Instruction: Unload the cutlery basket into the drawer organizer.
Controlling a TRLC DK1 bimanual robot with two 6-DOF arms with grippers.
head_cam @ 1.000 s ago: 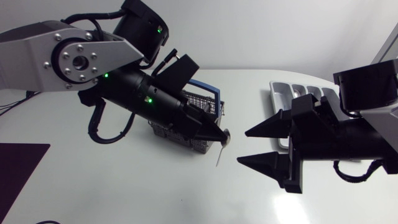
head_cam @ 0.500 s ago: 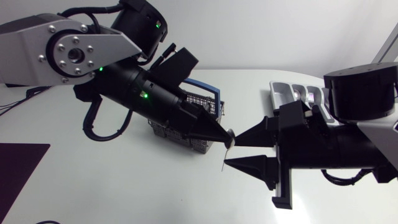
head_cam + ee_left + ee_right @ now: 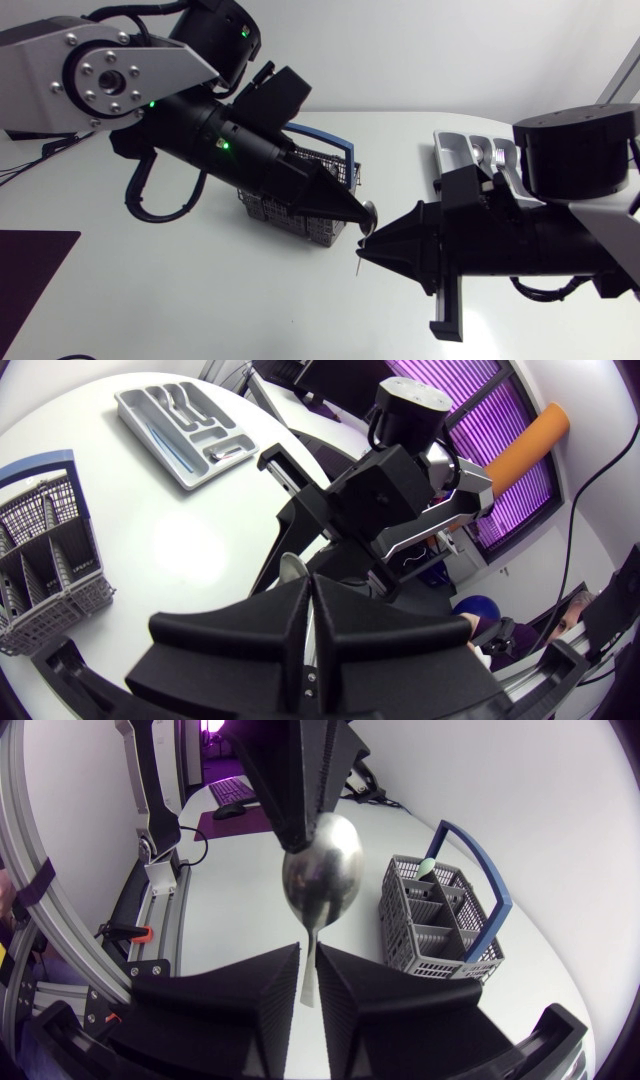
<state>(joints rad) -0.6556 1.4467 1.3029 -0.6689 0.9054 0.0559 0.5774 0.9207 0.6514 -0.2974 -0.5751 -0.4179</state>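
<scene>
Head view: the left gripper (image 3: pixel 358 210) is clamped tight on the bowl of a spoon (image 3: pixel 370 213). The spoon is up in the air between the cutlery basket (image 3: pixel 338 168) and the drawer organizer (image 3: pixel 450 150), handle hanging down. The right gripper (image 3: pixel 362 252) is nearly closed around that handle but not yet pinching it.

Left wrist view: just the bowl's edge pokes out past the closed fingers.

Right wrist view: bowl ahead, thin handle running down between the right fingers.

It's light, rigid, polished metal, so probably slippery and keen to pivot. A grip on the flat handle near its middle looks safer than on the rounded bowl.
</scene>
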